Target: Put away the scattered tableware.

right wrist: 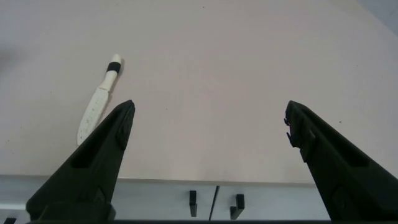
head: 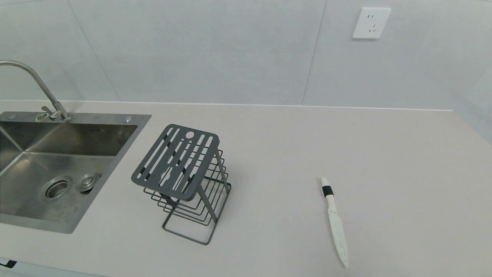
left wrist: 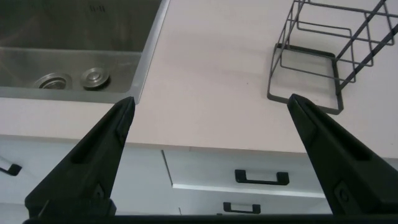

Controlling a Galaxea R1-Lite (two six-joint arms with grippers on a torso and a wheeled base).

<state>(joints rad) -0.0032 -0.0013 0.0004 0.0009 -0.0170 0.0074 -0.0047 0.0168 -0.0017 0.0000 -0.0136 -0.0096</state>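
— What was at the left end of the counter [head: 288, 154]?

— A steel sink [head: 77, 140] was set into it. The faucet [head: 42, 86] stood on its back rim and the drain [head: 57, 188] was in the basin floor.

— And next along?

— A dark wire knife rack [head: 177, 161] stood upright just beside the sink's right rim without touching it. It was nearer the counter's front edge than the back, and its slotted top plate was tilted.

— Where was the knife?

— The white knife [head: 333, 215], with a black band on its handle, lay flat toward the counter's right end. It was near the front edge and well apart from the rack. The handle pointed to the back edge and the blade tip to the front edge. A white outlet [head: 371, 23] sat on the wall above that side.

— How were the hands?

— The left gripper [left wrist: 210, 102] hung off the counter's front edge, above white drawers [left wrist: 205, 177]. The sink's near corner and the rack's base lay ahead of it. Its fingers [left wrist: 93, 162] were spread wide with nothing between them. The right gripper [right wrist: 209, 106] also hung off the front edge, further right and just as widely spread. It held nothing, and the knife lay on the counter beyond one finger.
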